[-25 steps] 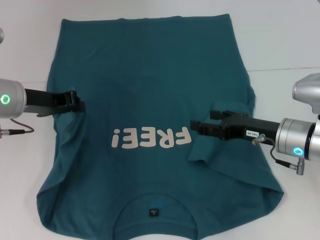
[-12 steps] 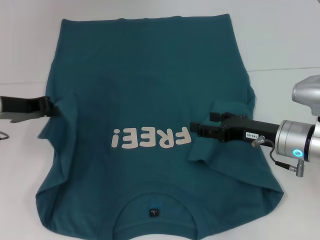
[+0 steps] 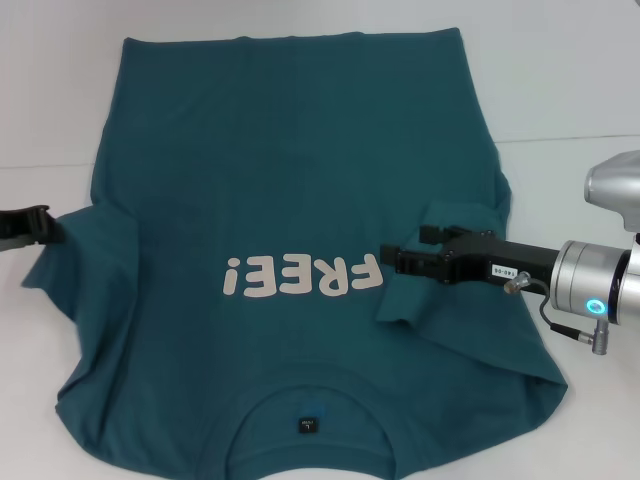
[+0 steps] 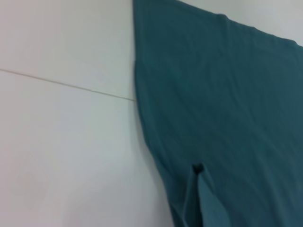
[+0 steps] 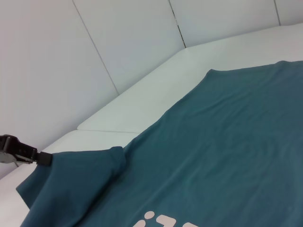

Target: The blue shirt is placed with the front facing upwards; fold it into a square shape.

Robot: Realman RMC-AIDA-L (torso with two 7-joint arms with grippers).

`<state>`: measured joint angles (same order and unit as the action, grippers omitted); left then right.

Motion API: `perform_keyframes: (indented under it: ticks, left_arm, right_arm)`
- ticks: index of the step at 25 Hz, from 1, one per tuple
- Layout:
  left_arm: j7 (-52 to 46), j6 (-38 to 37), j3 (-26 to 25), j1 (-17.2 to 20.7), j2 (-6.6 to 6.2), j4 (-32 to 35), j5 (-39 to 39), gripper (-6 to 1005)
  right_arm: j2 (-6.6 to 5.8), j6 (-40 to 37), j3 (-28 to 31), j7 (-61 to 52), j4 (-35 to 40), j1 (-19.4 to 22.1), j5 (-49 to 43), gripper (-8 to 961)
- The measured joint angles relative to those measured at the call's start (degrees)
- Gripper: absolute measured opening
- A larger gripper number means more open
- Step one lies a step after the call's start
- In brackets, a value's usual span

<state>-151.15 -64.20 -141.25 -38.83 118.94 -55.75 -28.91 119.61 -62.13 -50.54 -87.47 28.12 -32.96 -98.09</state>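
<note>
Cloth first: the large dark teal-blue cotton T-shirt [image 3: 300,260] lies flat on the white table [image 3: 570,80], front up, with the whitish "FREE!" print [image 3: 303,276] in the middle and the small black neck label [image 3: 307,424] at the near edge.

One second ago the left sleeve [image 3: 70,250] was folded in over the body, with the left gripper [image 3: 25,226] above it. Now this gripper has moved outward to the edge of the head view, and the sleeve has come with it, so it is held up, partly drawn out beside the body. In the right wrist view the left gripper's fingertips look pressed together on the tip of this sleeve, so I judge it is pinching the cloth.

The right gripper [image 3: 425,258] has not moved in this time. It rests just beside the first letter of the print, and the right sleeve [image 3: 440,270] is folded inward under and around its fingers. These fingers are spread.

For the task this probably means the left side is being laid out again before a new fold; the square shape is not yet started.
</note>
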Motion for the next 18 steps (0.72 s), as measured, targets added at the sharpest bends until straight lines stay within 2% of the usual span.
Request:
perform_keyframes:
  ticks: [18]
  left_arm:
    - [-2.5, 3.6, -0.3, 0.3, 0.03, -2.4, 9.6, 40]
  right_arm:
    - [0.09, 0.1, -0.4, -0.2, -0.2, -0.5, 0.0, 942]
